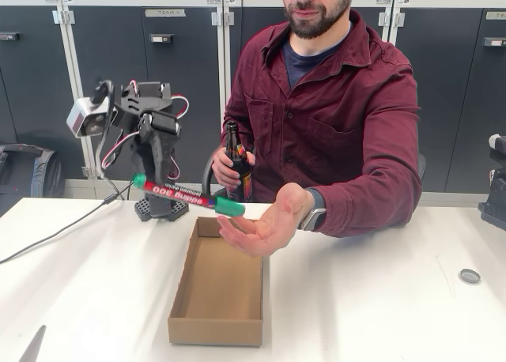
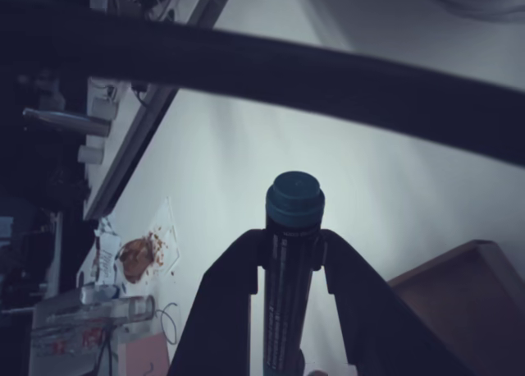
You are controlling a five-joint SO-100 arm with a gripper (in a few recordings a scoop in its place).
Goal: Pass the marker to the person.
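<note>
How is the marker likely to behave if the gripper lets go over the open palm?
The marker looks stiff, staying straight while held near one end by the gripper. Its round barrel would probably roll off the tilted hand. It seems light, probably landing gently.

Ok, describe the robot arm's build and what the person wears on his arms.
The arm is black plastic with red and white cables looped beside it and a grey camera block. Its gripper has dark, wedge-shaped fingers. The person wears dark red corduroy sleeves and a wristwatch.

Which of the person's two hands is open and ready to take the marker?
The hand with the wristwatch, held palm up over the cardboard box, just under the marker. The other hand grips a brown bottle.
</note>
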